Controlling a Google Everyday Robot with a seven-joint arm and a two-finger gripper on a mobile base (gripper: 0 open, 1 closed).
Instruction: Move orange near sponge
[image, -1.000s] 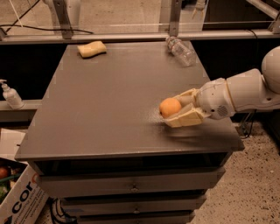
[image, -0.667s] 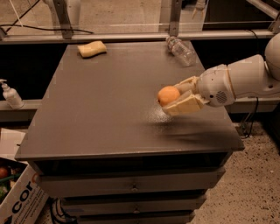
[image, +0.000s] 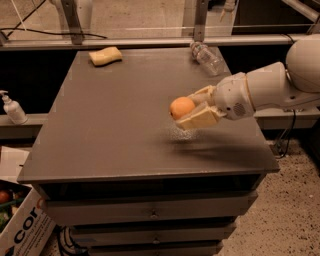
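The orange (image: 181, 107) is a small round fruit held between the pale fingers of my gripper (image: 192, 108), lifted above the right middle of the grey table (image: 110, 130). The gripper is shut on it, reaching in from the right on a white arm. The sponge (image: 105, 55), a pale yellow foam block, lies at the table's far left corner, well away from the orange.
A clear plastic bottle (image: 207, 58) lies on its side at the table's far right. A soap dispenser (image: 11, 108) stands on a ledge to the left. A cardboard box (image: 20, 227) sits on the floor at lower left. Drawers are below the tabletop.
The gripper has lifted the orange off the table and carried it up and to the left.
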